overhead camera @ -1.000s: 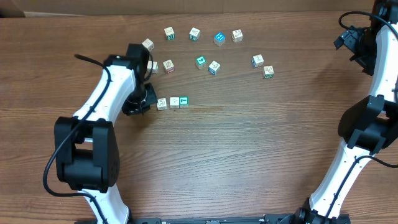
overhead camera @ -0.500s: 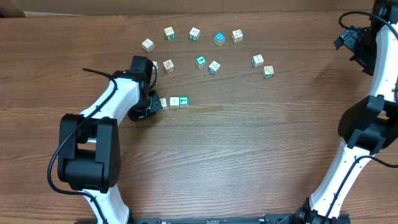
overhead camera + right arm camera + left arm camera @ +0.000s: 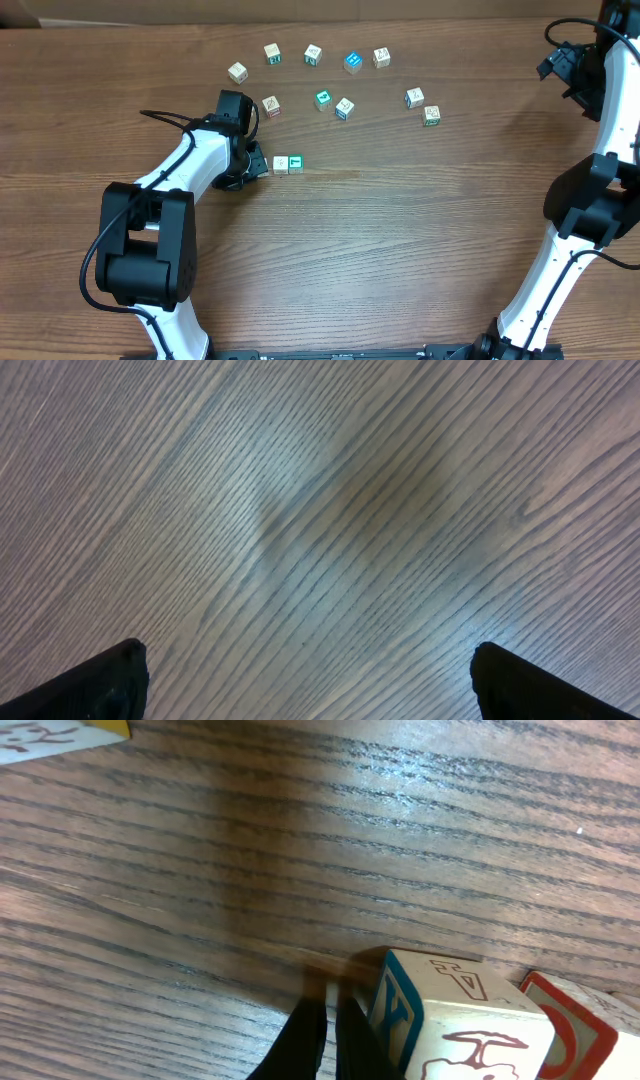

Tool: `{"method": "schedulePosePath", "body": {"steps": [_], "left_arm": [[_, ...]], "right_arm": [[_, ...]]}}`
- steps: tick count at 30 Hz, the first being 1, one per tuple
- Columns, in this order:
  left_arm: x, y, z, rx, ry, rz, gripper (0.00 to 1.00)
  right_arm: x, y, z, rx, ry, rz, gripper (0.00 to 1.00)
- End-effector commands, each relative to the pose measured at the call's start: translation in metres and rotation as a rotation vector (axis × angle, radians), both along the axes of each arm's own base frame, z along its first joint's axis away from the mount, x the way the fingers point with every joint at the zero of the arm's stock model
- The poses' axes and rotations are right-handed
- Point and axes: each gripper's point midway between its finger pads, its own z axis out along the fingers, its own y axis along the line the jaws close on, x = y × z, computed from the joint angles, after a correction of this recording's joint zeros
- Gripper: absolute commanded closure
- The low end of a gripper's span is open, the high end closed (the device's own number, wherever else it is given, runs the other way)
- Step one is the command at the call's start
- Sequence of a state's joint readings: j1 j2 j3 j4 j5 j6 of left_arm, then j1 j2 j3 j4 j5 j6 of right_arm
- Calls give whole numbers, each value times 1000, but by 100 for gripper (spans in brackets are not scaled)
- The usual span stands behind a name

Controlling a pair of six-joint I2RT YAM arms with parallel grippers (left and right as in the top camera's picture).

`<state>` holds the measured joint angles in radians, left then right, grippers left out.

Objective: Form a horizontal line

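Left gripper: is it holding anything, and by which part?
Nothing. The left gripper is shut empty, its tips beside the letter cube.

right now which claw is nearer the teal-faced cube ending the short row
Left. The left claw is shut at the opposite end of the row from the teal-faced cube; the right claw is open, far off.

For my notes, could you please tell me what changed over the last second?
The left arm swung right, bringing its shut end effector to the left end of the row, hiding the leftmost block. Nothing was grasped or released. The right arm and scattered blocks stayed put.
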<state>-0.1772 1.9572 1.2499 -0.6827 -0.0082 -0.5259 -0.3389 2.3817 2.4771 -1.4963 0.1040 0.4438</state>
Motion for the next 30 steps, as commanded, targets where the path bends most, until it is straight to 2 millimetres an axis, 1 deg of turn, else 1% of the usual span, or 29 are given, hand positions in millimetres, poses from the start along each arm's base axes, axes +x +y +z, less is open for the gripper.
{"method": "schedulePosePath", "body": {"steps": [1,3,16,21,25,30], "left_arm": [[-2,3,-3,27,0,18,96],[0,5,-3,41,-10,21,95],[9,3,-2,29,-50,21,96],[9,3,-2,29,-50,20,95],[6,-2,-3,12,-38,11,96],[-5,-2,-5,15,6,10,96]], "right_arm": [[-1,-2,7,-8,-14,0,0],[-1,-2,7,-8,-14,0,0],[-1,-2,7,-8,-13,0,0],[-1,-2,7,-8,-14,0,0],[-1,-2,7,-8,-13,0,0],[-1,-2,7,-8,-14,-1,0]]}}
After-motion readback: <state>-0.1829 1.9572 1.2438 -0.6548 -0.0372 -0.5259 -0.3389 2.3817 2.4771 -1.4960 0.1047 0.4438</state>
